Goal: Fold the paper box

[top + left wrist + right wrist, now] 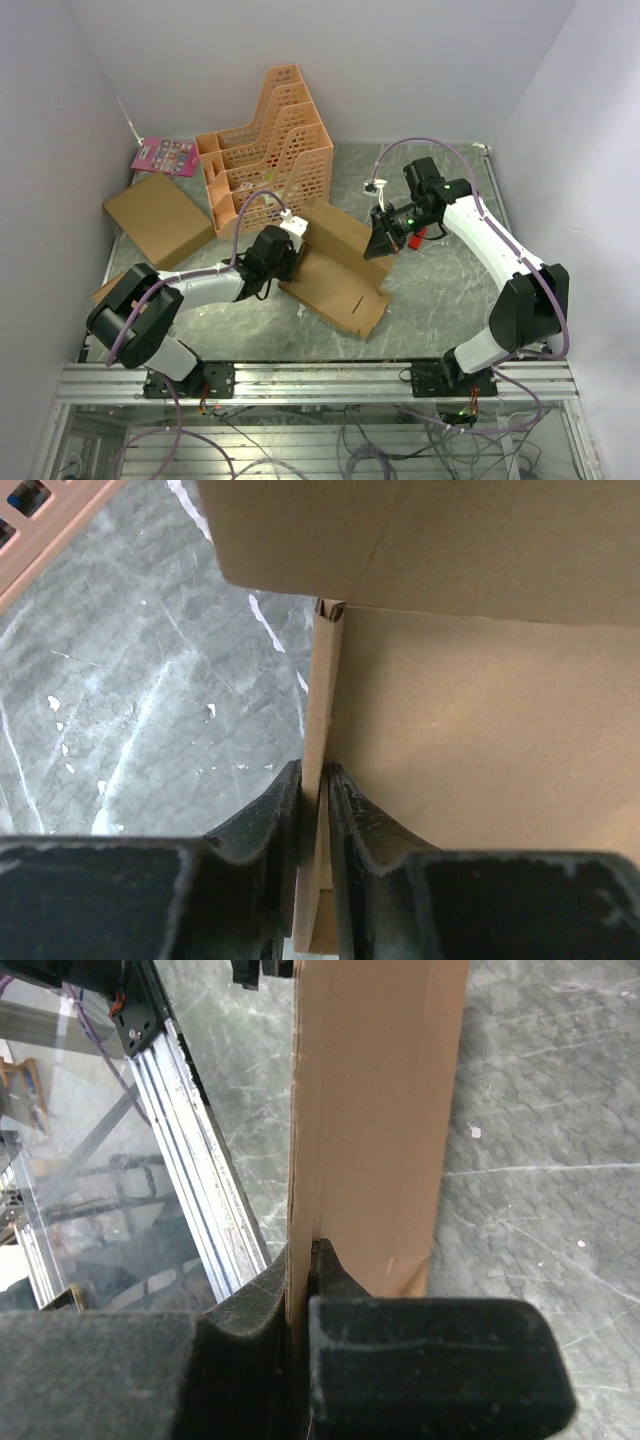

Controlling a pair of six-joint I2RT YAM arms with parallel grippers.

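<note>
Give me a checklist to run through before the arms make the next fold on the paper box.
1. Hold of the left gripper on the paper box: ok, it pinches an upright flap from both sides.
2. Hold of the right gripper: ok, shut on an upright panel at the opposite side.
3. Near panel lying on the table: ok, it looks flat in the top view.
4. Corner tabs tucked in: cannot tell, no view shows them clearly.
5. Room behind the box: not ok, the orange file rack stands close behind it, near the left gripper.
</note>
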